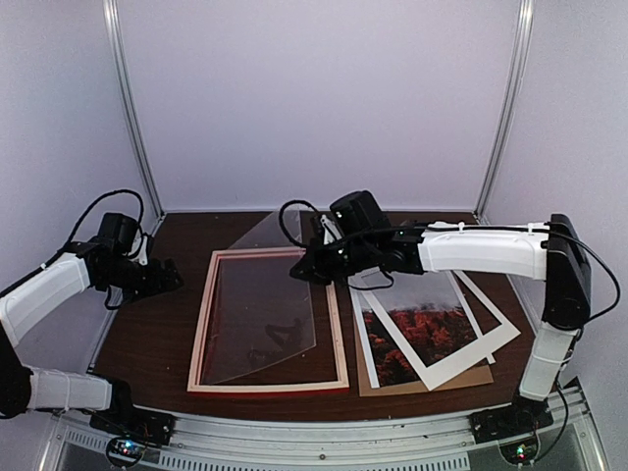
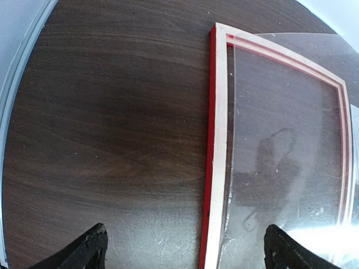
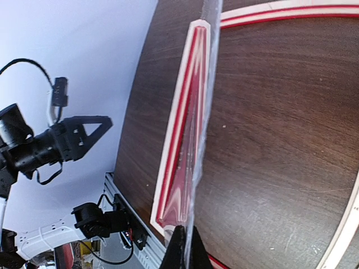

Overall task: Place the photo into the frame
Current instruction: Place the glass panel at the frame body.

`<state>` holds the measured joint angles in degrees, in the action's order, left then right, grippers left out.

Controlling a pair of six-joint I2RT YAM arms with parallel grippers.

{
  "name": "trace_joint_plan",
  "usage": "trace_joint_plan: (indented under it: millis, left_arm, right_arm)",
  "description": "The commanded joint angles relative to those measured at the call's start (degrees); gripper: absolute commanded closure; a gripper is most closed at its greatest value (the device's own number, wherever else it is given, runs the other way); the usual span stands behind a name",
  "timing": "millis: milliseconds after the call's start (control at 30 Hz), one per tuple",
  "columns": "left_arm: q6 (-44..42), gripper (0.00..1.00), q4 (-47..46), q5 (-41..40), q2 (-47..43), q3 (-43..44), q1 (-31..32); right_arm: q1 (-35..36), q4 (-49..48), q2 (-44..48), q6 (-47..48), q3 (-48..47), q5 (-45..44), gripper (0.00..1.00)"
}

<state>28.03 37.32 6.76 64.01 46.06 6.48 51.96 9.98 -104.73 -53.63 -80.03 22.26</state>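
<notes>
Robotics lab test cell, not a home or shop. Plain white panels [image 1: 314, 98] closed in the back and both sides, and bare metal uprights [image 1: 130, 108] stood at the rear corners. The dark wood-grain tabletop [image 1: 157, 324] ended at an aluminium rail [image 1: 324, 444], where the left arm [image 1: 44, 294] and right arm [image 1: 481, 250] were bolted. Loose black cables [image 1: 88, 208] looped over the wrists. Small lights [image 1: 123, 449] glowed at the bases.

Your left arm [image 1: 44, 294] and right arm [image 1: 481, 250] wear white shells between black joints. Black cables [image 1: 98, 204] loop over both wrists. The left pincer [image 1: 175, 278] has black triangular fingers [image 2: 84, 249]; small lights glow at the bases [image 1: 137, 427].
</notes>
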Motion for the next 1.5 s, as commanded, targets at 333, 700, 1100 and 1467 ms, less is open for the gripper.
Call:
trace_joint_plan:
  millis: [333, 700, 1100, 1467]
  left_arm:
    - [0.8, 0.02, 0.1, -8.8, -2.8, 1.6, 0.1]
    - [1.6, 0.02, 1.5, -13.6, -5.3, 1.2, -0.7]
    - [2.6, 0.02, -2.8, -2.9, -3.5, -1.0, -0.6]
    - [3.6, 0.02, -4.9, -2.7, -2.5, -2.5, -0.6]
  right_arm:
    - [3.7, 3.0, -0.4, 1.1, -13.1, 1.2, 1.0]
    - [4.2, -1.3, -3.9, -1.7, -15.3, 4.0, 1.0]
    - [0.9, -11.6, -5.0, -8.6, -3.9, 4.7, 1.0]
    - [1.2, -5.3, -2.8, -6.5, -12.3, 5.4, 1.0]
